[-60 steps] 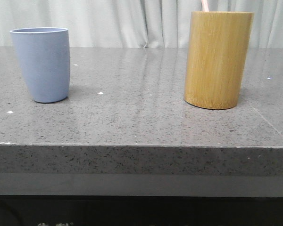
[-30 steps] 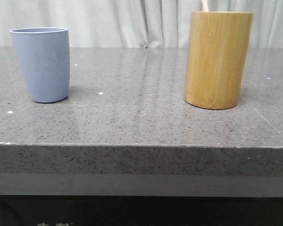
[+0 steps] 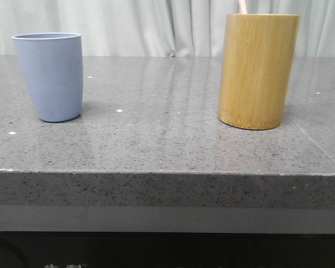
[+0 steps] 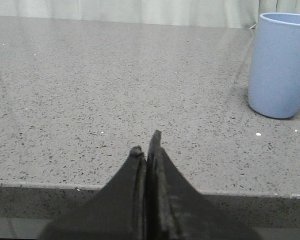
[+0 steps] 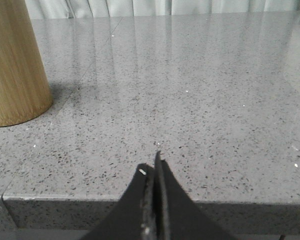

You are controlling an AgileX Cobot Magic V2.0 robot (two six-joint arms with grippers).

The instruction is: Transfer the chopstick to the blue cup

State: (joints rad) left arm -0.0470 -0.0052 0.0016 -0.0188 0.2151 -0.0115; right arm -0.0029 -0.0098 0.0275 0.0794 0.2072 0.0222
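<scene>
We see both the left gripper (image 4: 147, 142) and the right gripper (image 5: 152, 165) with jaws pressed together, holding nothing, low at the near edge of the grey bench (image 3: 167, 139). One chopstick (image 3: 242, 6) pokes out of the single bamboo holder (image 3: 258, 71). The one blue cup (image 3: 49, 76) stands well apart; we cannot see inside it.

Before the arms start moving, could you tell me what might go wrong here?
1. The chopstick shows just a short tip above the bamboo holder, so a grasp could slip or tip the holder.
2. The blue cup stands far across the table; a tilted chopstick might knock it.
</scene>
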